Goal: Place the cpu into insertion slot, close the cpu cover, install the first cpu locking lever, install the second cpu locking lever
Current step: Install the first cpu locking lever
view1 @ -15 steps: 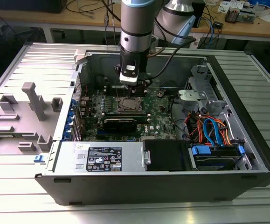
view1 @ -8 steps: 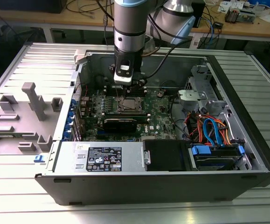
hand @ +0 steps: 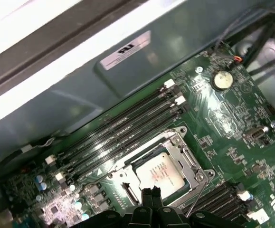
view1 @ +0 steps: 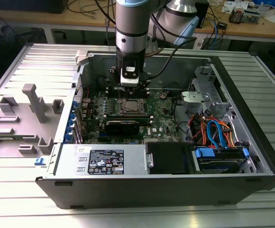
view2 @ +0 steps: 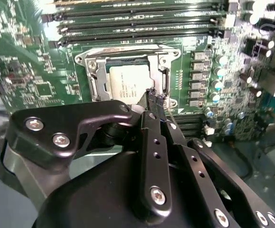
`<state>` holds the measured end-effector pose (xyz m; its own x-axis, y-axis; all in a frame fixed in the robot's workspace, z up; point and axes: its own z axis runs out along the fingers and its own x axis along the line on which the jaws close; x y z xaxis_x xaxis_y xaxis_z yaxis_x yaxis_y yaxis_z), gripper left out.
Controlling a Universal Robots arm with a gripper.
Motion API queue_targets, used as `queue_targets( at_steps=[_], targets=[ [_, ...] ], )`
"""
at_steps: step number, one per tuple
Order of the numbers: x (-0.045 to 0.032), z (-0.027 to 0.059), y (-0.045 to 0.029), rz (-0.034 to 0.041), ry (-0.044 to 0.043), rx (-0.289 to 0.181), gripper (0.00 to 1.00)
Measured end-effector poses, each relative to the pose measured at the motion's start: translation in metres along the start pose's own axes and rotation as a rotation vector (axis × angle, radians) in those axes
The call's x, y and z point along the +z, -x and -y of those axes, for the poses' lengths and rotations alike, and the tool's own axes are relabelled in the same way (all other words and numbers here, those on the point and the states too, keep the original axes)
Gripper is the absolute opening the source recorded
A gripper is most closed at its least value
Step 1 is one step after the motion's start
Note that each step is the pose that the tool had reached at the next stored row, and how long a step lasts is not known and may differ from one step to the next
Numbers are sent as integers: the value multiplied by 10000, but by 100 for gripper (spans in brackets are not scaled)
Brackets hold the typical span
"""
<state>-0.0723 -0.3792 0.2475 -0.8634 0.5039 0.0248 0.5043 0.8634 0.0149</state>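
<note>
I judged the step in hand to be the locking-lever stage. The cpu [view2: 127, 83] already lay flat in the insertion slot [hand: 190, 161], and the cpu cover [view2: 98, 76] appeared to be folded down around it, its window framing the chip's grey top. In the exterior view the socket sat just above the centre of the frame, inside the open computer case [view1: 128, 190], which rested on the slatted tabletop [view1: 137, 216]. The hand [view1: 129, 89] hung directly over it from the upper centre. In both wrist views the fingertips were pressed together with nothing that I could make out between them, and they were poised at the socket's edge, just beside the chip. One thin wire locking lever [hand: 196, 199] angled away from the socket rim, apparently not latched. I could not tell where the other one lay. In my judgement, work on that lever called for a low, sideways approach that caught the wire alone, without bearing on the chip or the cover. Count: one cpu, one insertion slot, one cpu cover, one hand, one lever in plain sight and one coin cell [hand: 221, 80]. As far as I could count, there were four long black memory slots [hand: 123, 128] in the bank beside the socket.
</note>
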Motion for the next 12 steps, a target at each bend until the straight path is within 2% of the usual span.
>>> queue_targets(
  at_steps=[2, 4, 9, 12],
  targets=[
    [0, 0, 0, -5, -9, -346, 11],
    [0, 0, 0, -15, -25, -1006, 11],
    [0, 0, 0, -30, -50, -2002, 11],
    [1, -1, 1, -10, -52, -2658, 11]
  ],
)
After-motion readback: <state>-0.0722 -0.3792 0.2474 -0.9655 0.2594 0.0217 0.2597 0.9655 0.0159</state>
